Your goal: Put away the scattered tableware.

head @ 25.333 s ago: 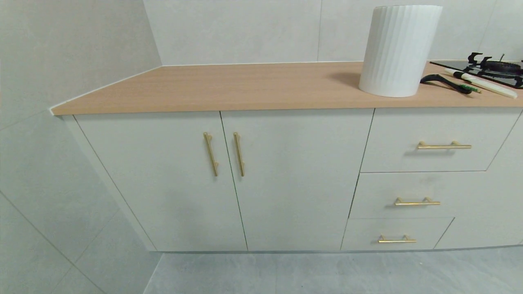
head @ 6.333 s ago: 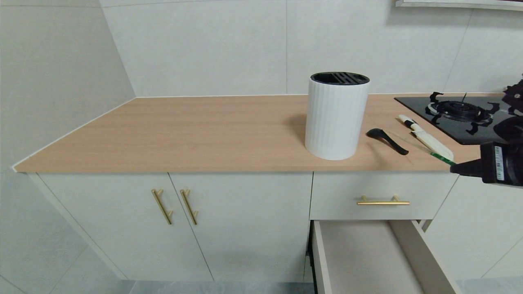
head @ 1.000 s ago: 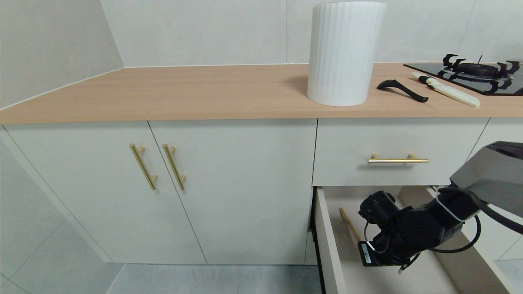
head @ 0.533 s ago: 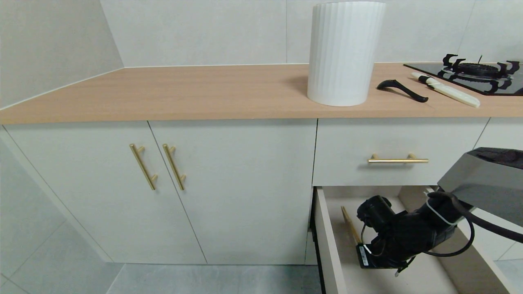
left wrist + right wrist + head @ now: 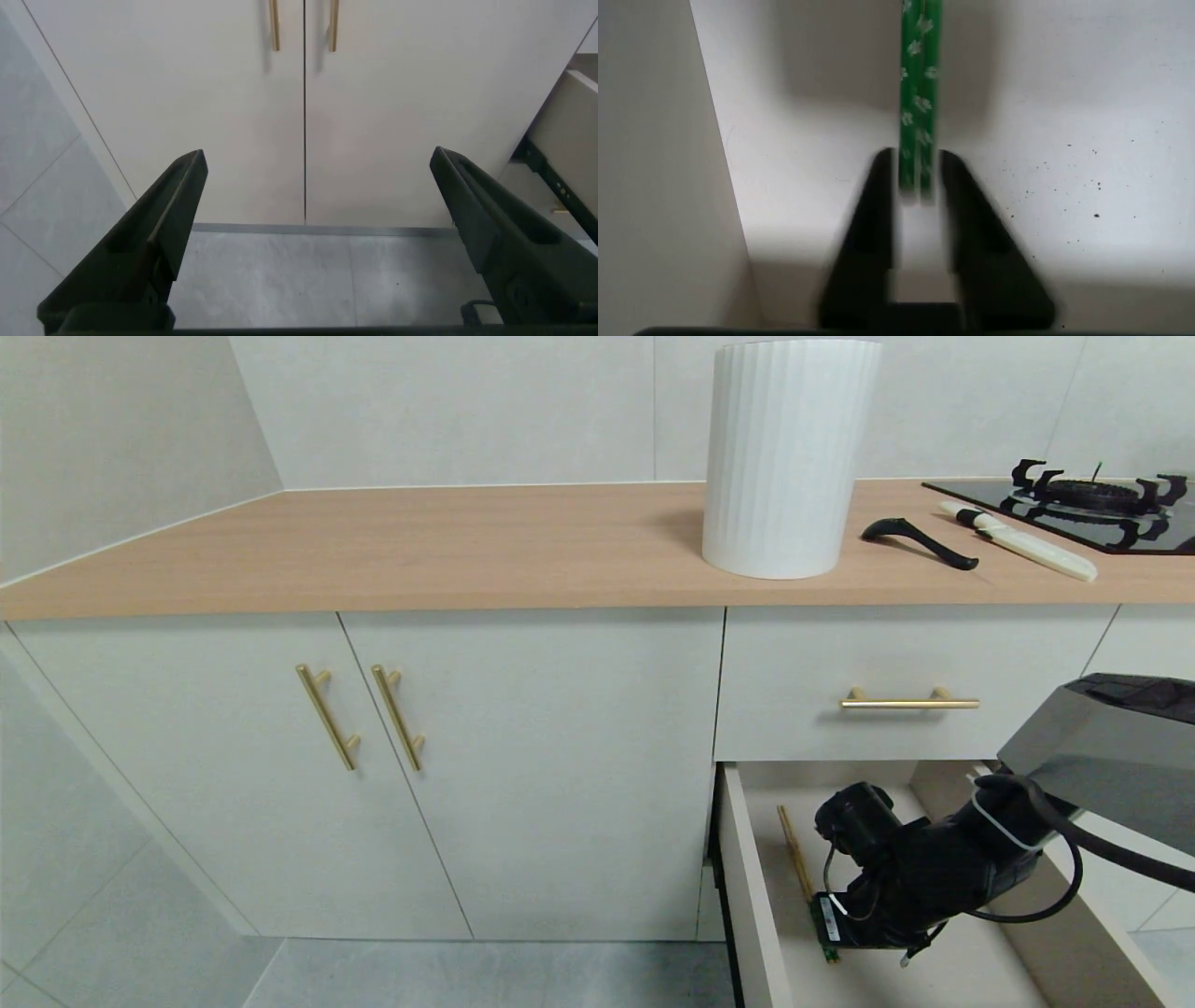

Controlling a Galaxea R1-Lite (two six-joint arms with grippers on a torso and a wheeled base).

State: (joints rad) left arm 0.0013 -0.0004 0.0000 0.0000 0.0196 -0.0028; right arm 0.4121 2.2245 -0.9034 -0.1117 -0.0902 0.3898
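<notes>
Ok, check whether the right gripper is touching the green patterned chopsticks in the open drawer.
Not touching. The right wrist view shows the green patterned chopsticks loose between the opening fingers of the right gripper.

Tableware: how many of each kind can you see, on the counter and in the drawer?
knife: 1
black spoon: 1
chopsticks: 2
Total: 4
</notes>
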